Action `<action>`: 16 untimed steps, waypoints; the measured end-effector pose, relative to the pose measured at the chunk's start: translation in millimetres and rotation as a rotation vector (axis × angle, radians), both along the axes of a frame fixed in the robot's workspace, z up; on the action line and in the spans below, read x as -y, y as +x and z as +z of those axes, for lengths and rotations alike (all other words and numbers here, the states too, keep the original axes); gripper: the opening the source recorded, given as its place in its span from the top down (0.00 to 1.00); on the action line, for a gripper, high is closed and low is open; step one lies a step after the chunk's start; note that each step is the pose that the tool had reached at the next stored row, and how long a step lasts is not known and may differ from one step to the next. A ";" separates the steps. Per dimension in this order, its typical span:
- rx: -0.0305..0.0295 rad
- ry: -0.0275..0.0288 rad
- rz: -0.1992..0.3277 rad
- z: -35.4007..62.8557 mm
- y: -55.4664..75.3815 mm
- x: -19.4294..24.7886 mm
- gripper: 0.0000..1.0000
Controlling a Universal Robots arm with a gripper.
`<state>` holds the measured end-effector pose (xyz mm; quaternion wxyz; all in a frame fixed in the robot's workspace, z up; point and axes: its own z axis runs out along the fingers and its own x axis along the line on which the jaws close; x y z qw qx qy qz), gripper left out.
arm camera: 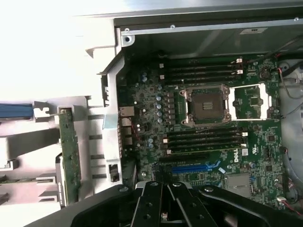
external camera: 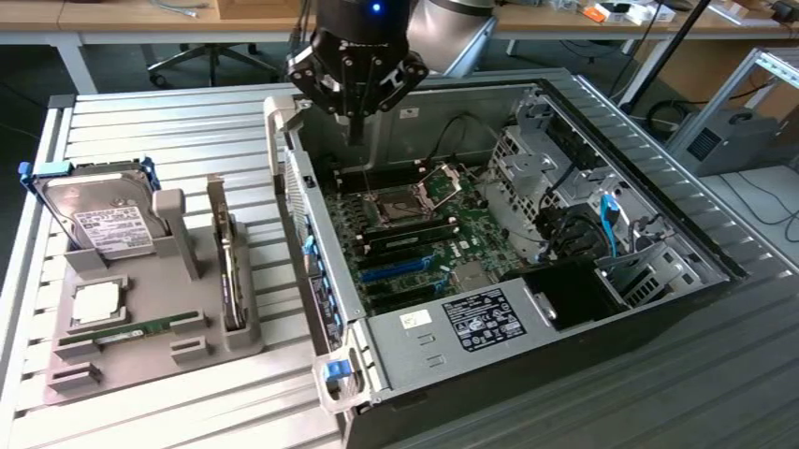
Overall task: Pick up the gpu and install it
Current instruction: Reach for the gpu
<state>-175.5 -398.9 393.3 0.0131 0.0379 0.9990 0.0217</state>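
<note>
near end of the grey holder (external camera: pixel 138 369) on the worktop (external camera: pixel 187 421), exterior view's left: green memory stick (external camera: pixel 131 329) standing on edge. just beyond it the gpu (external camera: pixel 226 262) stands on edge in a holder slot, prob so its top edge is free to pinch. it's a thin dark board w/ a brownish-green face, untouched. open pc case (external camera: pixel 500 318) sits beside it, to the right. farthest, the gripper (external camera: pixel 355 122) is clenched on nothing, above the case's far-left corner, well apart from the gpu.
</note>
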 end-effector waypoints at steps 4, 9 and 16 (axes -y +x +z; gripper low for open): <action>0.0000 0.0000 0.000 0.0 -15.0 0.0 0.89; -0.0001 -0.0001 0.000 0.1 -35.2 0.0 0.89; -0.0001 -0.0001 0.000 0.0 -58.3 0.0 0.89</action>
